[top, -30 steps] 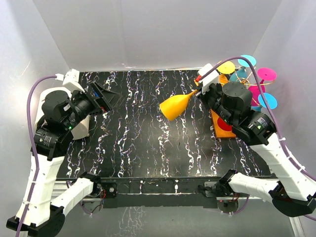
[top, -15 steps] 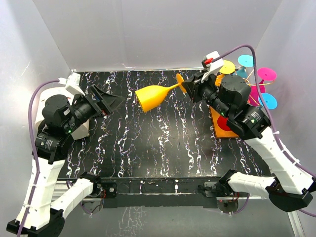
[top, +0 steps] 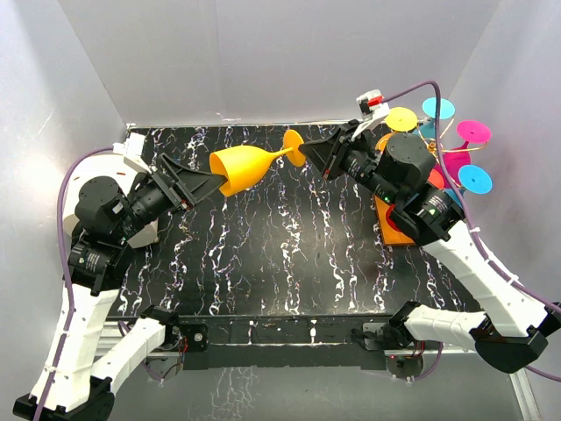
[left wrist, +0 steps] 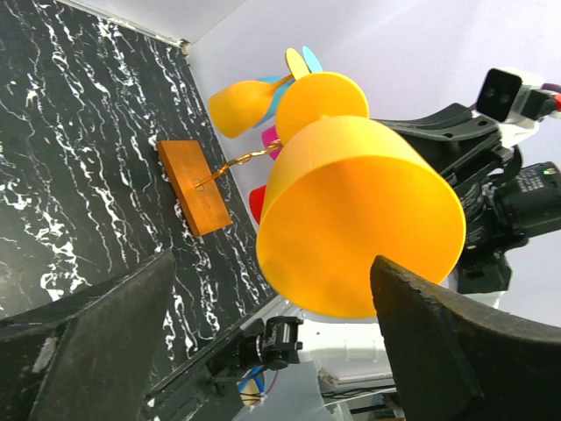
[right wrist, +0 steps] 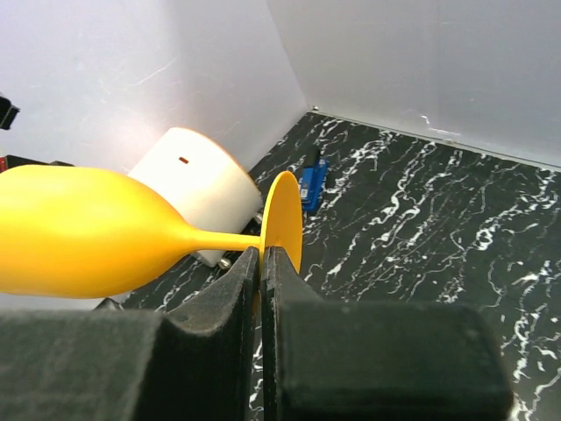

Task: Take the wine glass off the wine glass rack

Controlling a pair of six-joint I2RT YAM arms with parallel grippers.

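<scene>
A yellow-orange wine glass [top: 244, 167] hangs sideways above the black marbled table, bowl to the left. My right gripper [top: 307, 154] is shut on its round foot [right wrist: 283, 221], the pads pinching the disc's edge. One side of the bowl's rim sits between the wide-spread fingers of my left gripper [top: 217, 181], which is open; a gap shows beside the left finger [left wrist: 96, 324]. The wine glass rack [top: 393, 230] stands at the far right, its orange base partly hidden by my right arm. In the left wrist view the rack's base [left wrist: 193, 186] and gold wire show behind the glass.
Several more glasses hang on the rack's hooks: yellow [top: 401, 118], cyan [top: 437, 107], magenta [top: 473, 132]. A white cylinder [right wrist: 197, 175] stands by the left arm, a small blue item [right wrist: 311, 181] beside it. White walls enclose the table on three sides.
My right gripper has carried the glass leftward from the rack to the left gripper. The left arm has reached right, and one side of the bowl's rim now lies between its fingers.
</scene>
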